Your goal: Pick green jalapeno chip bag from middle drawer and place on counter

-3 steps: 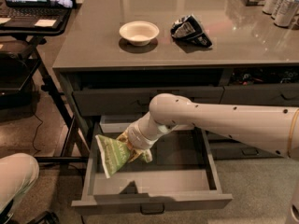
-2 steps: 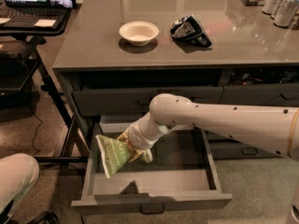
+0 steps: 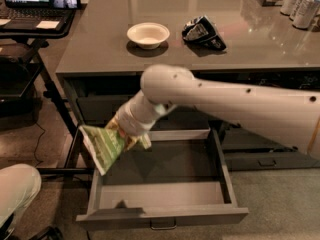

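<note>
Camera view: The green jalapeno chip bag [image 3: 104, 146] is seen clamped around its middle in the end effector [image 3: 131, 134], which is closed on the foil. The bag hangs tilted in the air over the camera-left wall of the open middle drawer [image 3: 165, 215], clear of the drawer floor and below tabletop level. The arm [image 3: 235, 101] is stretched in from the right of frame, across the cabinet front. On the tabletop [image 3: 260, 49], a white bowl [image 3: 148, 34] and a black-and-white snack bag [image 3: 202, 31] are seen side by side, well apart from the chip bag; cans [image 3: 300, 4] are grouped at the far corner. The pick is judged done, the place not yet. Risks from here: the bag could be snagged under the tabletop's front lip if raised w/o first being drawn outward. The slick foil, held around its middle, could be knocked loose by such a hit and dropped beside the drawer. The bowl could be nudged if the set-down spot is picked too close to it.
</note>
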Motion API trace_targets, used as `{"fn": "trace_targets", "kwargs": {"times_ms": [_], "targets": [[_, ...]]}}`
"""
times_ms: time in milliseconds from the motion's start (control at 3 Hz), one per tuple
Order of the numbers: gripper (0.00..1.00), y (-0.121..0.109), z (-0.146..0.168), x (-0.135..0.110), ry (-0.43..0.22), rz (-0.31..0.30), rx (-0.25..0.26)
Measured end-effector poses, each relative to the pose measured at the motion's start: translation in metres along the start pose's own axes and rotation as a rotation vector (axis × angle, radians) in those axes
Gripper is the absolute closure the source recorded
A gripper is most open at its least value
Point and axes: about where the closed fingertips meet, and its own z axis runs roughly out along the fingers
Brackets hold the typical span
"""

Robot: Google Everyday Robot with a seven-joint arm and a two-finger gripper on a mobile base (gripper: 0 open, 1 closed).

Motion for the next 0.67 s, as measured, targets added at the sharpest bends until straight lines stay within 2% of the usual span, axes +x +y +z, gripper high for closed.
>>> {"fn": "trace_targets", "kwargs": {"times_ms": [333, 667], "targets": [[1.00, -0.056, -0.020, 0.011, 0.019, -0.132, -0.044], [1.00, -0.098, -0.047, 0.033, 0.067, -0.221, -0.048]]}}
